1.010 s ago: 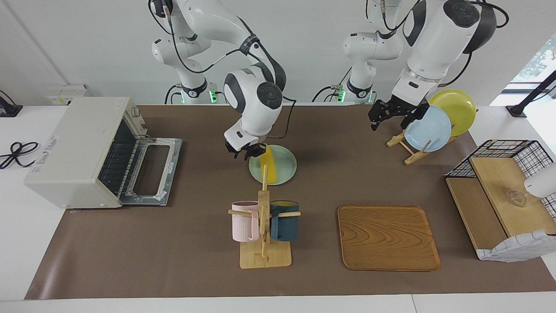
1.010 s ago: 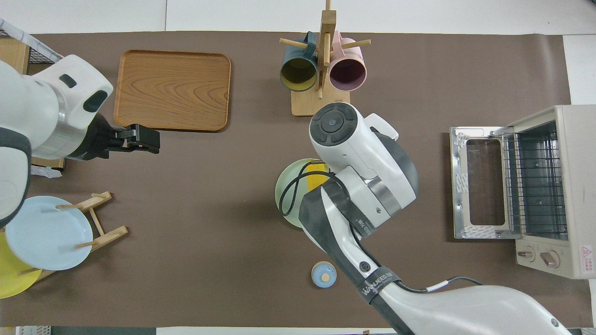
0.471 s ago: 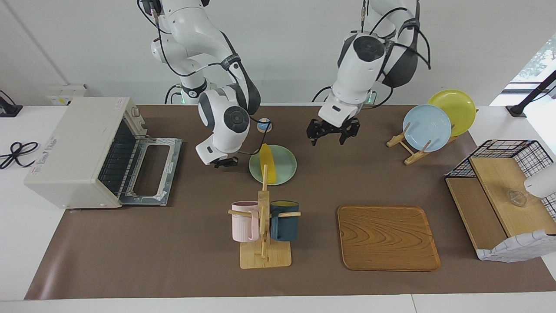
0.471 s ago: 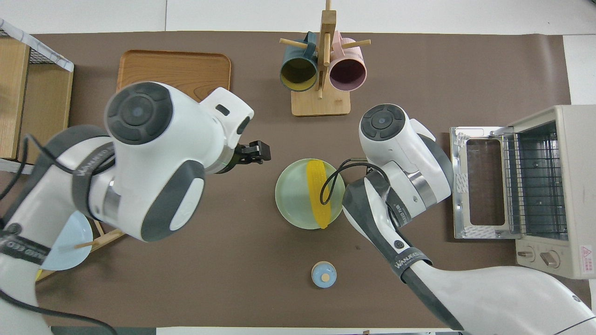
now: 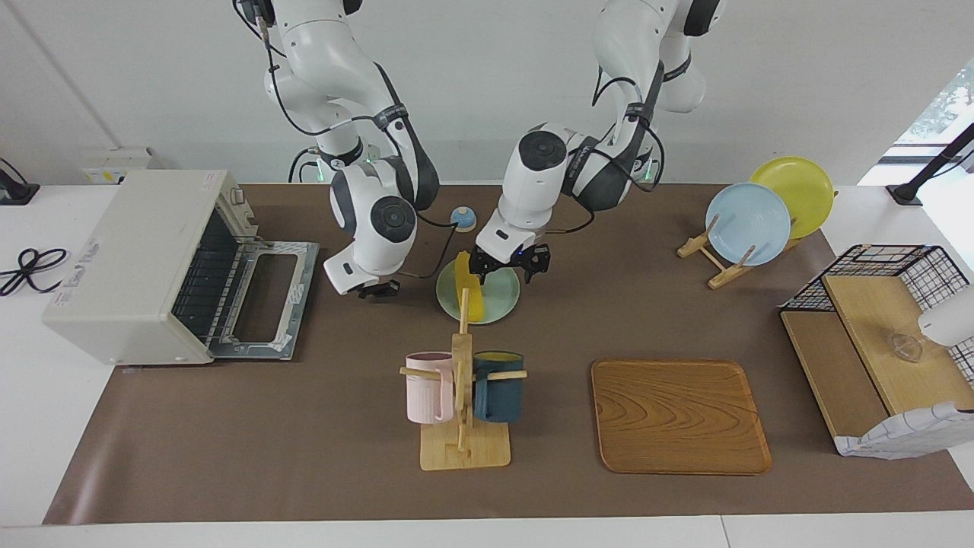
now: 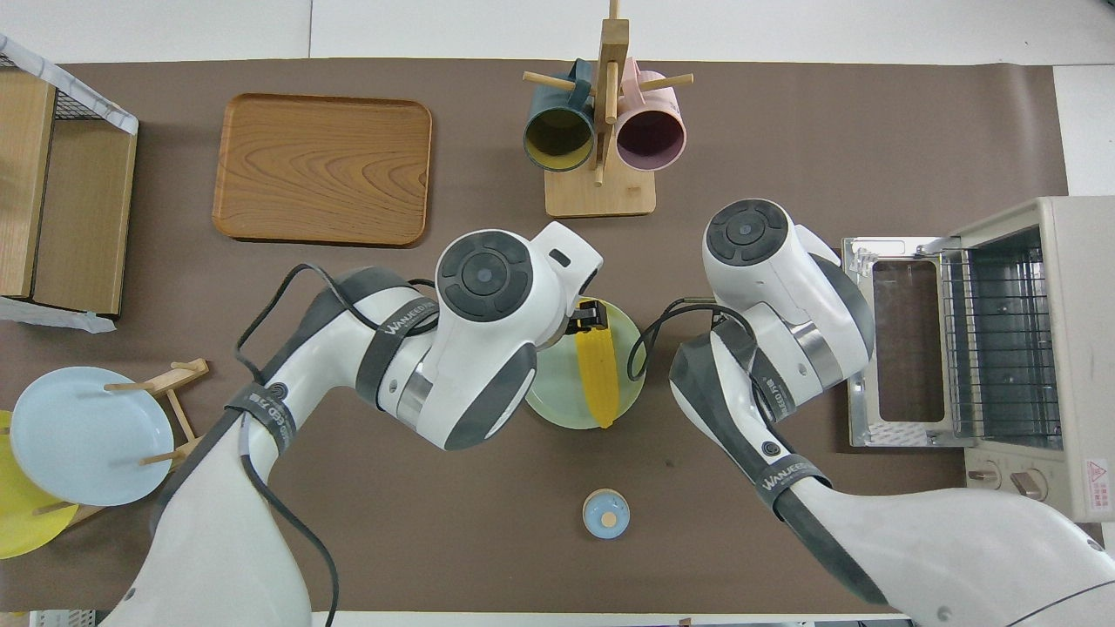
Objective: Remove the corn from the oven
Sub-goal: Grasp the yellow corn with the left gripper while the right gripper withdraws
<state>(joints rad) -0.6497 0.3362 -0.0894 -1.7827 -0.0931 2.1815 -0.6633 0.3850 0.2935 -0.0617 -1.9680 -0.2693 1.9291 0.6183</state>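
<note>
The yellow corn (image 5: 469, 293) (image 6: 598, 380) lies on a pale green plate (image 5: 504, 295) (image 6: 551, 402) in the middle of the table, outside the oven. The off-white oven (image 5: 129, 262) (image 6: 1070, 348) stands at the right arm's end, its door (image 5: 262, 301) (image 6: 902, 353) dropped open and its wire rack bare. My left gripper (image 5: 508, 266) (image 6: 591, 315) hangs open just over the corn and plate, its fingers spread. My right gripper (image 5: 378, 289) is shut on nothing, low over the mat between the plate and the oven door; the overhead view hides it under its own wrist.
A wooden mug tree (image 5: 462, 396) with a pink and a dark blue mug stands farther from the robots than the plate. A wooden tray (image 5: 679, 415), a plate stand (image 5: 749, 224) and a wire-and-wood shelf (image 5: 875, 342) sit toward the left arm's end. A small blue disc (image 6: 605, 513) lies near the robots.
My left arm has swung from the plate stand across to above the green plate. My right gripper has come off the corn, shut, and drawn away toward the oven.
</note>
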